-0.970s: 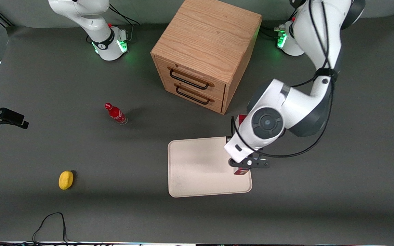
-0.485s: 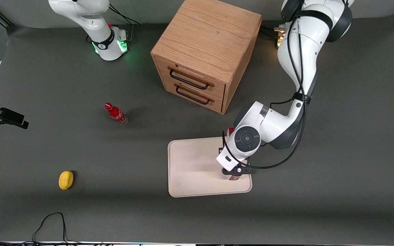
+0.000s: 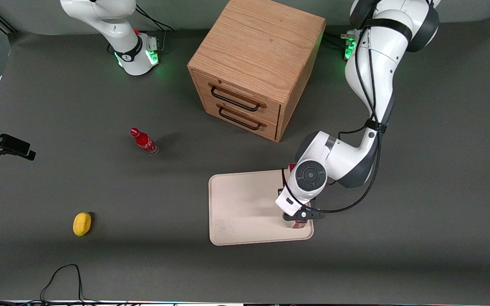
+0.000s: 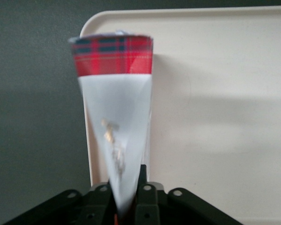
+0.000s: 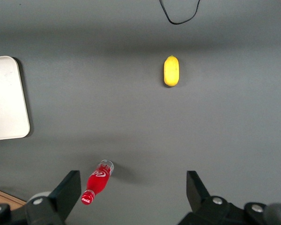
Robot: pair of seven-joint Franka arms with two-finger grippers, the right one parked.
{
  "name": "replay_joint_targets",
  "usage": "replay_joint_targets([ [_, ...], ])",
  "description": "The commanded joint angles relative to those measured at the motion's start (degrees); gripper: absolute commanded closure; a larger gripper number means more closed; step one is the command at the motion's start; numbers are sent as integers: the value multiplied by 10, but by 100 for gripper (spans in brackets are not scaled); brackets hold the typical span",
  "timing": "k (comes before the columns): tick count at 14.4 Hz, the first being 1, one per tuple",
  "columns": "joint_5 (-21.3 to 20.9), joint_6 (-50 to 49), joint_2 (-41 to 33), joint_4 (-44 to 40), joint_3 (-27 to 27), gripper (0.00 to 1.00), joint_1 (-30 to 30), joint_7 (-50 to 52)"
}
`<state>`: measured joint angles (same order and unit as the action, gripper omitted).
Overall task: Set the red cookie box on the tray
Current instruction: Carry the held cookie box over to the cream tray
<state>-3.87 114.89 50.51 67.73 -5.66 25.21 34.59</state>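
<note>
The gripper (image 4: 128,199) is clamped on the red cookie box (image 4: 115,117), holding it low over the tray (image 3: 236,208), close along the tray's edge toward the working arm's end of the bench (image 3: 100,255). The risk I see is that edge: the box hangs just inside the rim, so if released here it could land on the lip and tip off. From the tray, the wooden drawer unit (image 3: 253,63) sits around twelve o'clock.

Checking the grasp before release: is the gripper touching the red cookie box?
Touching. The left wrist view shows the gripper shut on the red cookie box, above the tray.
</note>
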Motion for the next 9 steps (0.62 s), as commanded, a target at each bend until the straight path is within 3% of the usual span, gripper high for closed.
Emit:
replay_joint_targets([
  [1, -6, 34, -21, 28, 14, 0, 6, 8],
  [4, -1, 33, -83, 61, 16, 0, -6, 10],
  [9, 17, -30, -257, 176, 16, 0, -67, 0],
])
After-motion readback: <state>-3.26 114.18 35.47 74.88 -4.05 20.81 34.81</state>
